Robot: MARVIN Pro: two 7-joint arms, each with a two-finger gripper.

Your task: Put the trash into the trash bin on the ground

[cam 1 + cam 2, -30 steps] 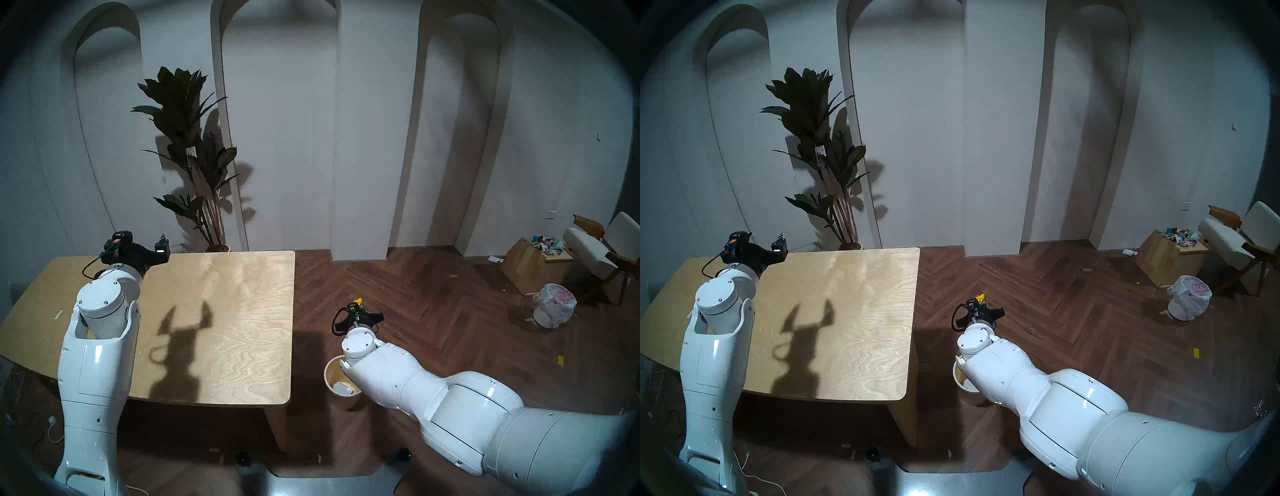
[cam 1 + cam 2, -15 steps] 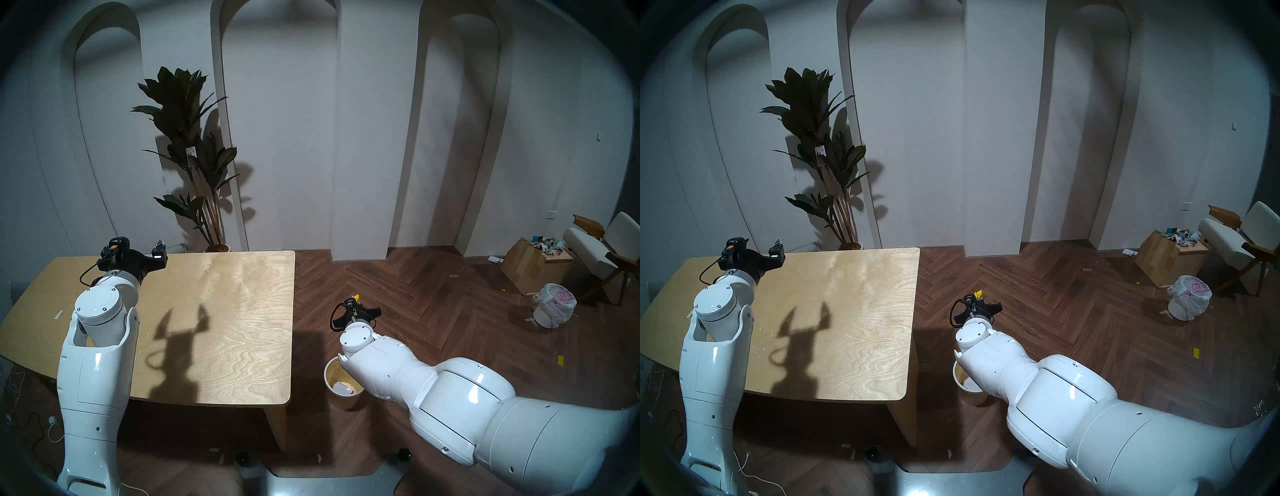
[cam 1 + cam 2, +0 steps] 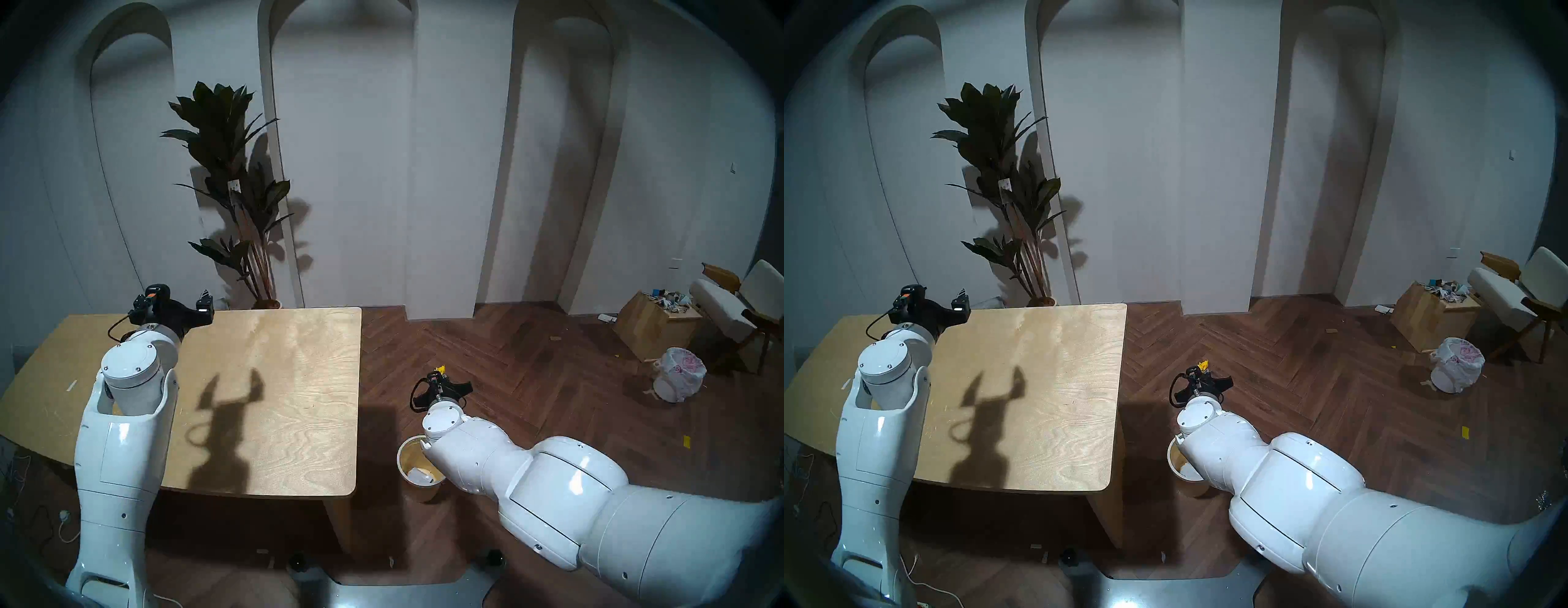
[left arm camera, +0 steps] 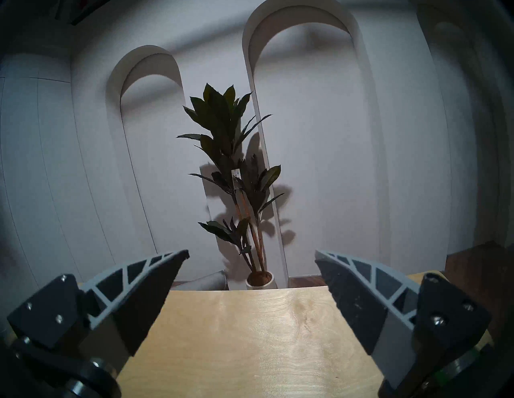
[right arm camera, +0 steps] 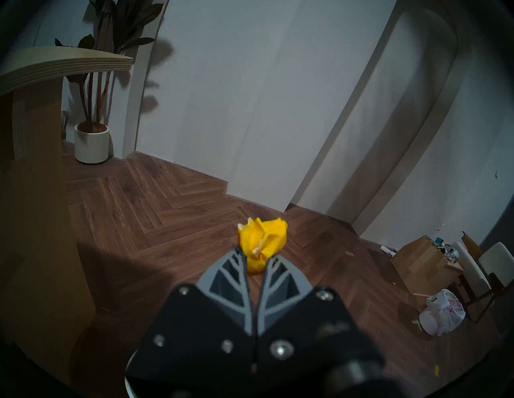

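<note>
Since the earlier frame the left gripper (image 3: pixel 177 302) has shifted slightly toward the robot's right above the worktop (image 3: pixel 275 382), fingers spread and empty. The right gripper (image 5: pixel 257 257) is clamped on the yellow crumpled scrap (image 5: pixel 262 239), which sticks out past its fingertips above the floor, beyond the cream trash bin (image 3: pixel 407 456), where a pale packet (image 3: pixel 418 475) lies.

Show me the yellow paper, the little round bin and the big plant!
yellow crumpled scrap (image 5: pixel 262 241): right wrist view, on its crumpled top above the fingertips.
small round cream bin (image 3: pixel 418 492): head left view, on its outer wall.
potted plant (image 4: pixel 222 111): left wrist view, on its top leaves.
</note>
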